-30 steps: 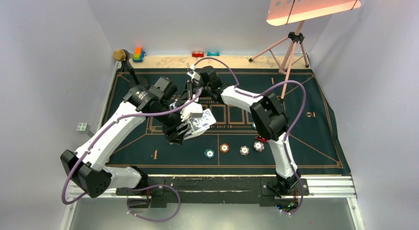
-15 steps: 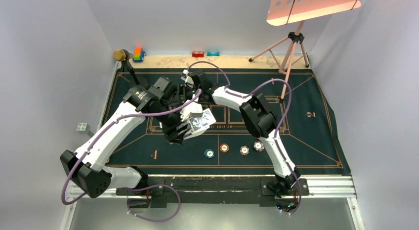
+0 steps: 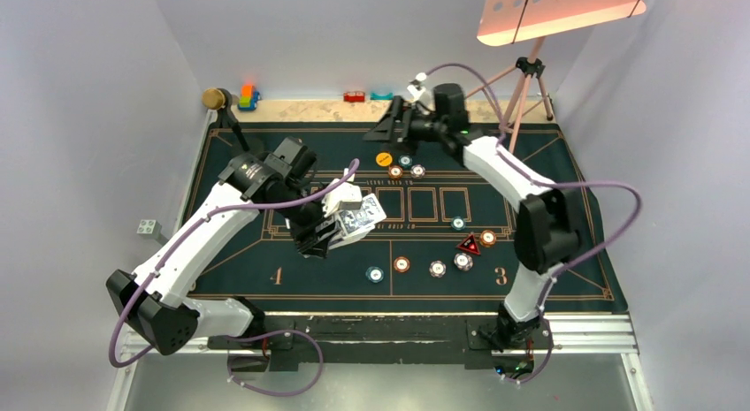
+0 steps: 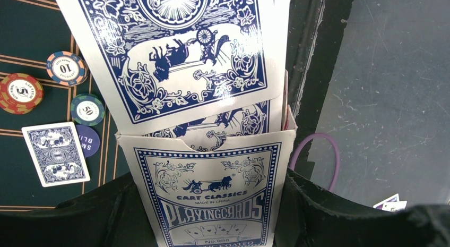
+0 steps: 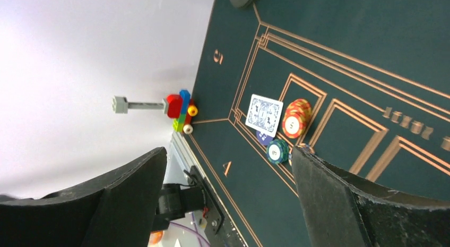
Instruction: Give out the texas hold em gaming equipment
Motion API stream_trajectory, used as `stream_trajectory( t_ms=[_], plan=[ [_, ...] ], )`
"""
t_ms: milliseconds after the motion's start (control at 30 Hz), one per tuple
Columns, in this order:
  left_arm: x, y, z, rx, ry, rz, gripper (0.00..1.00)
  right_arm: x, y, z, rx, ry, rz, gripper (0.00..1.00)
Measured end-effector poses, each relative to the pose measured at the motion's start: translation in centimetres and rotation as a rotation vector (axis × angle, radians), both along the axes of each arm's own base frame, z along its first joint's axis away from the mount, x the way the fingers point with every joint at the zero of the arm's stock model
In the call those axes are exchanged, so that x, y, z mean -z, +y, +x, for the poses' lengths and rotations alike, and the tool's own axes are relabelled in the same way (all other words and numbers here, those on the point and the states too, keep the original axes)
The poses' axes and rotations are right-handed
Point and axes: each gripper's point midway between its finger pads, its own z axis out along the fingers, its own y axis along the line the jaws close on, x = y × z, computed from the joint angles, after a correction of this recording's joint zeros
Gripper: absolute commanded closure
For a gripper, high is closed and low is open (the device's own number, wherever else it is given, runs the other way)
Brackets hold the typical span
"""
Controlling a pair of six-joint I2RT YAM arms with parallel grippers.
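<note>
Two dark, matte left fingers [image 4: 69,226] are clamped on the sides of a glossy blue-and-white card box [image 4: 212,199]. Its flap is open, and blue-backed playing cards [image 4: 180,56] stick out of it in a loose fan above the dark green felt mat [image 3: 566,252]. Left of the box, we see a single card [image 4: 55,153] lying flat and face down on the felt, just beside a teal chip [image 4: 87,109].

Further right, at the far edge of the mat, the right fingers [image 5: 361,204] stand wide apart with nothing between them. They are near a flat round yellow button [image 3: 384,159] and three small chips [image 3: 395,171]. Nearer us, a row of four round, edge-striped chips [image 3: 437,269] lies on the felt. Just right of the row, a red triangular marker [image 3: 468,245] sits beside an orange chip [image 3: 487,238].
</note>
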Motion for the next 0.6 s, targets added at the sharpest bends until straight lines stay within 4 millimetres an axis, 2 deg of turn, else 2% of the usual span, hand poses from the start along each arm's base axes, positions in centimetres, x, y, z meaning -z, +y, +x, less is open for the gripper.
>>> stream_trajectory(
  t_ms=[100, 200, 400, 600],
  plan=[
    [0.0, 0.0, 0.0, 0.0, -0.001, -0.001, 1.0, -2.1, -4.4, -0.3, 0.066, -0.036, 0.027, 0.06],
    [0.0, -0.1, 0.2, 0.0, -0.008, -0.005, 1.0, -3.3, -6.5, -2.1, 0.081, -0.056, 0.039, 0.05],
    [0.2, -0.4, 0.7, -0.001, -0.018, -0.011, 1.0, -4.9, -6.8, -8.5, -0.007, -0.086, 0.085, 0.04],
    [0.8, -0.9, 1.4, -0.001, -0.013, -0.007, 1.0, -5.4, -6.1, -12.3, -0.071, -0.103, 0.119, 0.02]
  ],
)
